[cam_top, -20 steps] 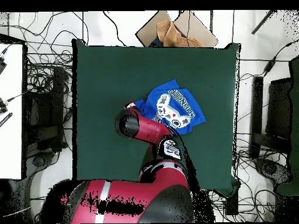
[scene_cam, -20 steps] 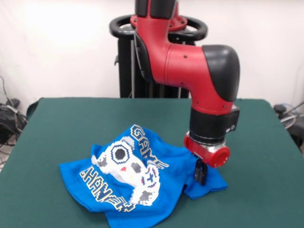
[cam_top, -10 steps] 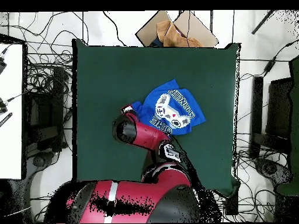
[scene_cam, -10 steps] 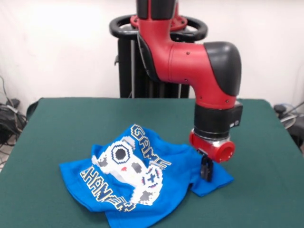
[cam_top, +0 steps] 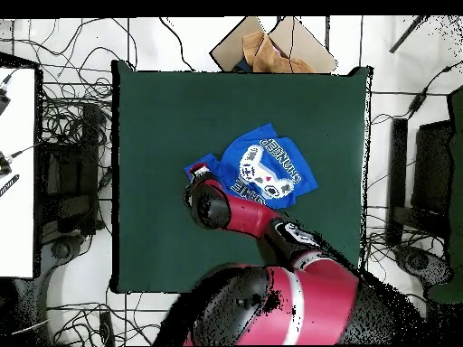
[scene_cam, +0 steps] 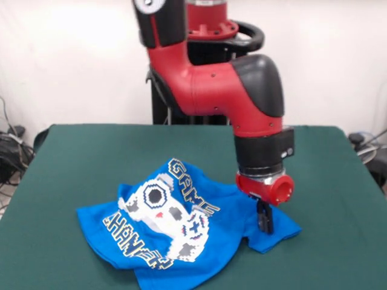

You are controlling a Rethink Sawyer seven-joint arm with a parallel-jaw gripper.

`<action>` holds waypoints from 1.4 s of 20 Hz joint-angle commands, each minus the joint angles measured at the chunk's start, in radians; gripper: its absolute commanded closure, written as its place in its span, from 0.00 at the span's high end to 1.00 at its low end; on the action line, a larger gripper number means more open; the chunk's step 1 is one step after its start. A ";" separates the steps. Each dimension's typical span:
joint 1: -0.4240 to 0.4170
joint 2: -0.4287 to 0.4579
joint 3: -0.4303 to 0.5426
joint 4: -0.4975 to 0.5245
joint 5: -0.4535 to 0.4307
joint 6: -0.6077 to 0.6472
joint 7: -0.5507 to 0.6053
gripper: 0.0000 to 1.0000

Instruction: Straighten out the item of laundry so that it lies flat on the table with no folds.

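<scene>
The item of laundry [scene_cam: 208, 241], a bright blue T-shirt with a pixel game-controller print and "GAME CHANGER" lettering, lies crumpled on the green table [scene_cam: 84, 157], toward its front middle. The print area is bunched and raised. One sleeve stretches out flat to the right. My gripper [scene_cam: 263, 220] points down at a slight slant onto that sleeve, its dark fingers shut on the cloth close to the table. In the overhead view the shirt [cam_top: 268, 168] lies mid-table [cam_top: 172, 108], and the arm's wrist covers the gripper beside the sleeve tip [cam_top: 196, 169].
The arm's red elbow and black wrist hang over the table's right half in the front view. Beyond the table's top edge in the overhead view sits a cardboard box [cam_top: 274, 43]. Cables lie on the floor all around, and a white surface [cam_top: 16, 172] borders the left.
The gripper has moved right with the sleeve, drawing it out farther from the shirt's body. The upper arm has swung left in the front view.
</scene>
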 commanded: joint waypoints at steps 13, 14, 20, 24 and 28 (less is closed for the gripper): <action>-0.070 0.280 0.395 0.085 -0.033 -0.102 0.228 0.00; -0.067 0.280 0.397 0.083 -0.028 -0.107 0.228 0.00; -0.060 0.314 0.440 0.057 -0.002 -0.125 0.225 0.00; -0.030 0.304 0.432 0.038 0.044 -0.113 0.217 0.00; 0.016 0.253 0.418 0.031 0.130 -0.088 0.231 0.00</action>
